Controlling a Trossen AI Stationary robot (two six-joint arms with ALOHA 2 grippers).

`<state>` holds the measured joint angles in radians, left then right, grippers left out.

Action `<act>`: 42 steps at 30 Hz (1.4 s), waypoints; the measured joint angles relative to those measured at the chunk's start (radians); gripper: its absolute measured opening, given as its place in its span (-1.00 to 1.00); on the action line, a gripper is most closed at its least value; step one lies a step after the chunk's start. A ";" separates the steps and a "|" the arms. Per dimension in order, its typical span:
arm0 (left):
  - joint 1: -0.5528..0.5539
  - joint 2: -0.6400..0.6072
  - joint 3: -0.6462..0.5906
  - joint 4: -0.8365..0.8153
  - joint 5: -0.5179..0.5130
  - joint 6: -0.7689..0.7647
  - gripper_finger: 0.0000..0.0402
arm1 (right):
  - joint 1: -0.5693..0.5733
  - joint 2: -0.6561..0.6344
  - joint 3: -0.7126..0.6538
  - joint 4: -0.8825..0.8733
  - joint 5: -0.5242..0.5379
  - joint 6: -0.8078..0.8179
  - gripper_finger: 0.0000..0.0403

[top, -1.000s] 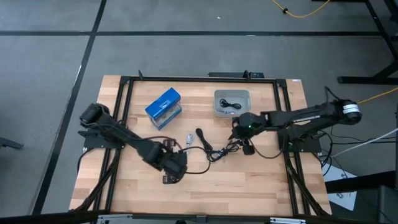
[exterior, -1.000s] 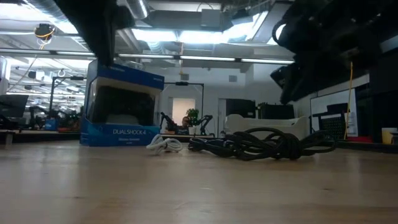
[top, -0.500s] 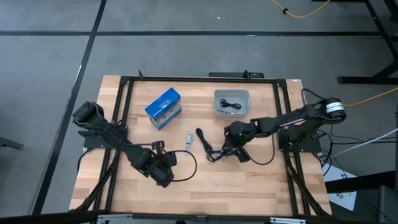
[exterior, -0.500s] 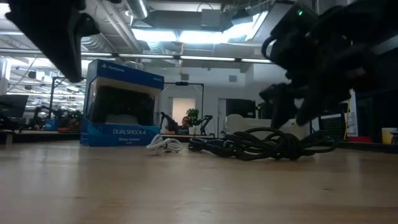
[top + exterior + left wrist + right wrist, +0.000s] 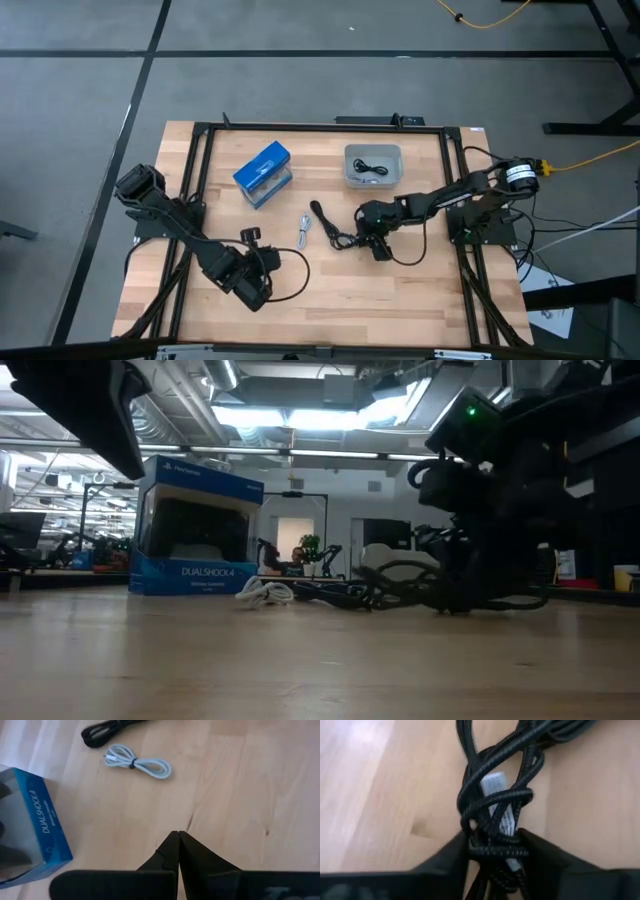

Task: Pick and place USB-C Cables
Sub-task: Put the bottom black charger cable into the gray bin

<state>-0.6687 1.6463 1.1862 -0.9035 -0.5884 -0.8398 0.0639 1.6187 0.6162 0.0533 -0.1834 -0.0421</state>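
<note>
A black braided USB-C cable bundle [image 5: 340,235] with a white label [image 5: 493,786] lies mid-table. My right gripper [image 5: 372,242] is down on its right end, shut on it. A silver-white coiled cable [image 5: 305,228] [image 5: 140,764] lies flat just left of the black one. Another black cable [image 5: 372,168] sits in the grey tray [image 5: 352,178] at the far side. My left gripper [image 5: 178,851] is shut and holds nothing. It hovers over bare wood near the table's near-left part [image 5: 258,270]. My right gripper pinches the black cable bundle at its wrapped part [image 5: 496,851] between the two fingers [image 5: 451,854], which stand one on each side. They come from above, slanting down. The rest of the bundle runs ahead on the wood, with one loop [image 5: 400,573] standing up.
A blue DualShock box [image 5: 263,172] [image 5: 195,525] stands at the far left of the cables. A black frame [image 5: 300,128] runs round the table edges. Bare wood [image 5: 400,290] lies along the near side.
My right gripper has moved toward the table's left and come down onto the black bundle. The bundle's right end has bunched up and a loop has risen. My left gripper has drawn back toward the near-left, away from the cables.
</note>
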 joint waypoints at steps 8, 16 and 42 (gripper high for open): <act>0.009 0.000 0.000 0.000 -0.029 -0.008 -1.00 | 0.002 -0.165 -0.002 -0.130 -0.011 0.177 -0.55; 0.012 0.000 0.000 0.003 -0.031 -0.024 -1.00 | -0.025 -0.463 0.038 -0.357 0.444 -0.010 -0.55; 0.074 0.000 0.000 0.007 -0.050 -0.016 -1.00 | -0.583 -0.265 0.043 -0.151 0.291 -0.351 -0.05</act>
<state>-0.5949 1.6463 1.1862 -0.8963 -0.6380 -0.8554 -0.5189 1.3539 0.6594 -0.0972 0.1081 -0.3935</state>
